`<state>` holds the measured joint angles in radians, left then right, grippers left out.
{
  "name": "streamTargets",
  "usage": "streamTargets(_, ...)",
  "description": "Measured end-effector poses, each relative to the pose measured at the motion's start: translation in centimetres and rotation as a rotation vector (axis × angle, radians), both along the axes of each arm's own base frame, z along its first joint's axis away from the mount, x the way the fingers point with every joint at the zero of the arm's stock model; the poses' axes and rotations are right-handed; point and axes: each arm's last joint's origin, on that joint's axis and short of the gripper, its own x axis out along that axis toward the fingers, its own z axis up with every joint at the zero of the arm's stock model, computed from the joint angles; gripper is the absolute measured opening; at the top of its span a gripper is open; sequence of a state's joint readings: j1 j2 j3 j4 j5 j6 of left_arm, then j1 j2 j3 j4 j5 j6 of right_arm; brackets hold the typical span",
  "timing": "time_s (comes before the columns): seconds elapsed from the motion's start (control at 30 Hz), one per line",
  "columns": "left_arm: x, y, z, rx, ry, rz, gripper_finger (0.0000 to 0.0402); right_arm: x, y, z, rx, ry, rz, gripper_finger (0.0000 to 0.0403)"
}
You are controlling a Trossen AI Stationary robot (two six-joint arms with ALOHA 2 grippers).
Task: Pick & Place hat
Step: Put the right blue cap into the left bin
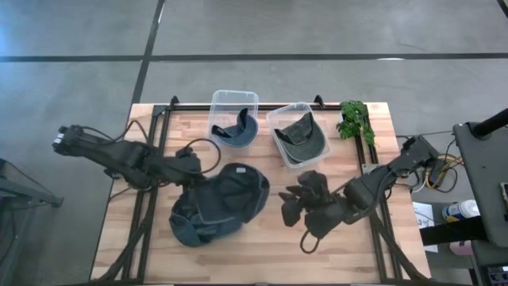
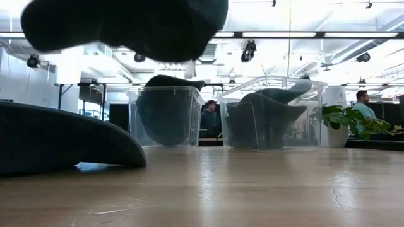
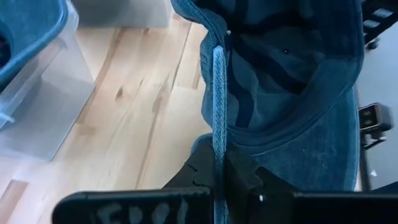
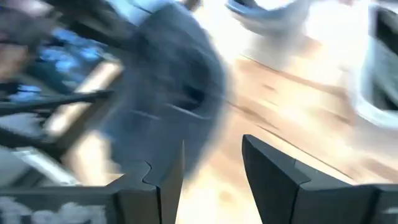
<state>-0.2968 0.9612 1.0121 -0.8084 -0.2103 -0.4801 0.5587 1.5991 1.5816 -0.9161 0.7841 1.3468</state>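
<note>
Denim-blue hat [image 1: 218, 205]; pale wood-grain table [image 1: 262, 254]; clear bins [image 1: 233, 103], dark hats inside; green plant [image 1: 354, 119]; black arms

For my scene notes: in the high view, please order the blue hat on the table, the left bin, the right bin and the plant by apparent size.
1. blue hat
2. right bin and left bin, too alike to rank
3. plant
</note>
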Motion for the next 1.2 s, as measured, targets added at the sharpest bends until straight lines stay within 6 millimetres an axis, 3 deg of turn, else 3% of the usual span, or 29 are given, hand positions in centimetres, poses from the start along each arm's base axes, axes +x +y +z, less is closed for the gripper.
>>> streamTargets(0.13, -0.3, 0.1, 0.6, -0.01, -0.028, -0.009, 0.001, -0.2, -0.1, -1.7, -0.009, 0.095, -0.069, 0.0144)
streamTargets(0.37, 0.4, -0.4, 1.0, -0.044, -0.074, -0.084, 0.001, 1.0, -1.8, -2.4, -0.015, 0.1, -0.125, 0.0113)
streamTargets(0.57, 1.9, -0.9, 0.5, -0.007, -0.075, -0.123, 0.001, 4.0, -3.8, -3.0, 0.051, 0.035, -0.021, 0.0085)
streamTargets(0.73, 3.6, -1.2, 0.1, 0.009, -0.109, -0.134, 0.001, 7.5, -5.0, -5.0, 0.17, -0.048, 0.171, 0.0065)
streamTargets(0.9, 5.0, -1.4, -1.0, 0.016, -0.066, -0.13, 0.001, 9.2, -5.6, -6.2, 0.219, -0.073, 0.183, 0.0058)
streamTargets(1.0, 5.4, -1.6, -1.5, 0.005, -0.039, -0.122, 0.001, 9.8, -6.3, -7.7, 0.222, -0.014, 0.137, 0.006)
streamTargets(1.2, 5.2, -1.2, -2.8, 0.007, 0.09, -0.013, 0.001, 9.2, -6.4, -8.2, 0.257, 0.051, 0.088, 0.0061)
